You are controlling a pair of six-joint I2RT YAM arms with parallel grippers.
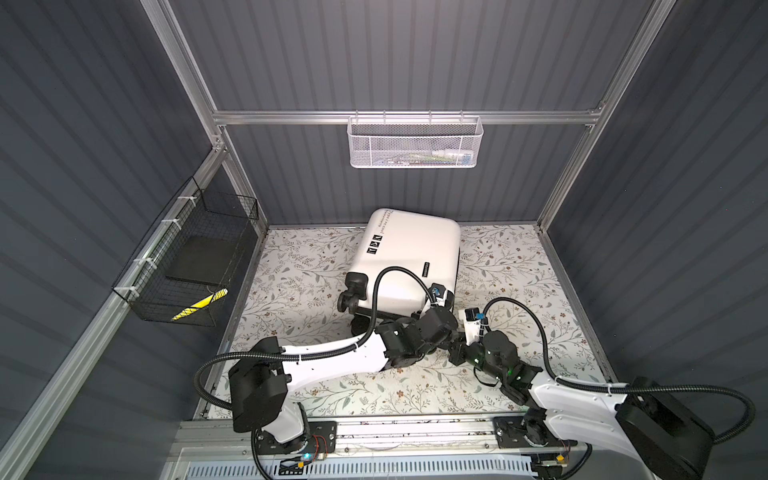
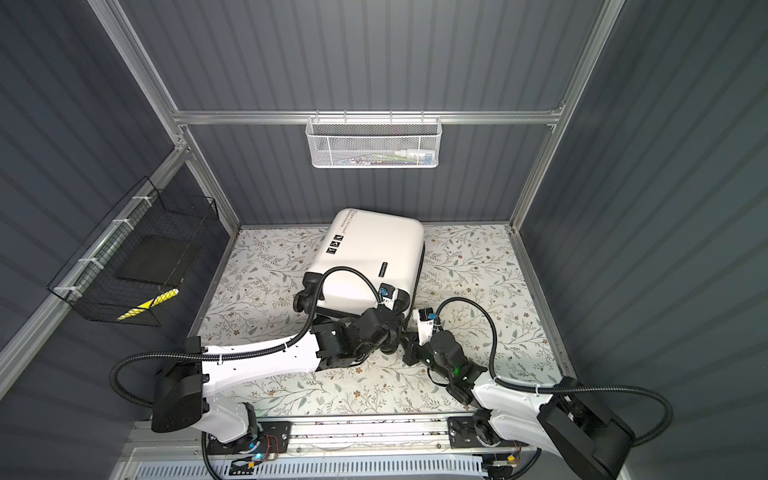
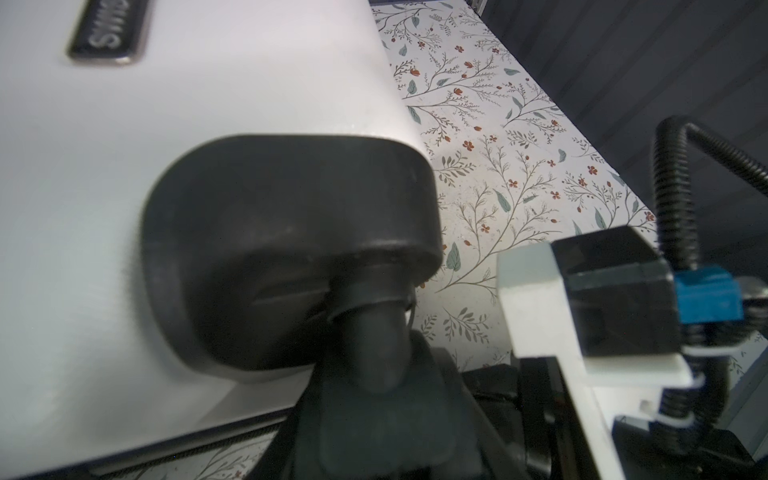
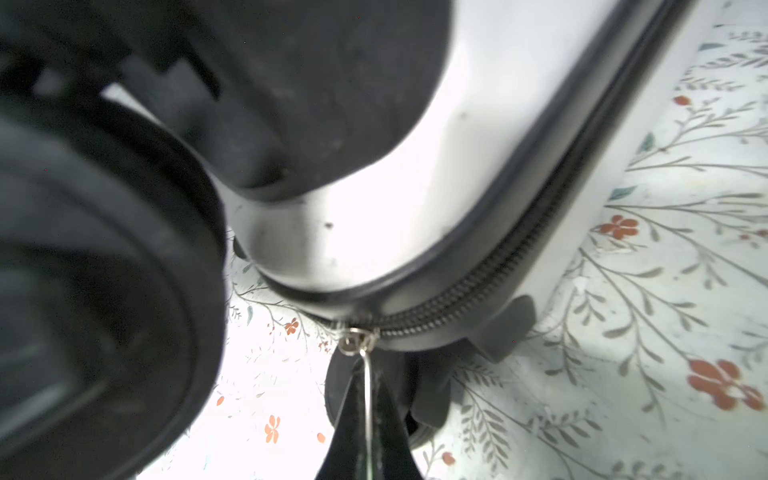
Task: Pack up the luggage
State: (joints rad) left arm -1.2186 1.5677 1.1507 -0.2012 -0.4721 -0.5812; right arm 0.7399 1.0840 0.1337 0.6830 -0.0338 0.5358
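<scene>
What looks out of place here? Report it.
The white suitcase lies flat, askew on the floral table, wheels toward the front. The right gripper is shut on its zipper pull. Nothing spilled or damaged shows.

Robot lab booth: aluminium frame (image 1: 291,117); grey panel walls (image 1: 374,54); floral tabletop (image 1: 316,266).

top views: overhead, far | wrists: close, sharing luggage (image 3: 208,104) corner
</scene>
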